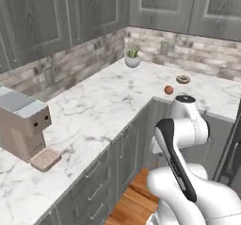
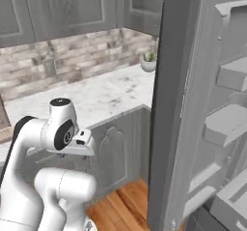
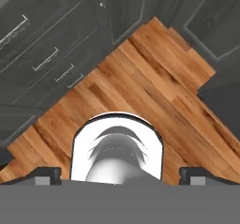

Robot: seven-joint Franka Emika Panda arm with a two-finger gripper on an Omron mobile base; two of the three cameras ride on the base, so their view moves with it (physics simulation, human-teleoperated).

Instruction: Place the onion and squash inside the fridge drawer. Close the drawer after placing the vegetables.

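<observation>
1. The gripper point(image 3: 120, 175) hangs folded over the wooden floor point(image 3: 154, 92), fingers point(image 3: 44, 174) wide and empty.
2. The step in hand looks like reaching for the onion point(image 1: 168, 89): I would lift the arm above the desk point(image 1: 103, 101) edge first, then descend straight over the ball.
3. One onion sits near the desk corner, one donut point(image 1: 182, 79) just beyond, apart.
4. One potted plant point(image 1: 132, 57) stands farthest; I cannot spot the squash.
</observation>
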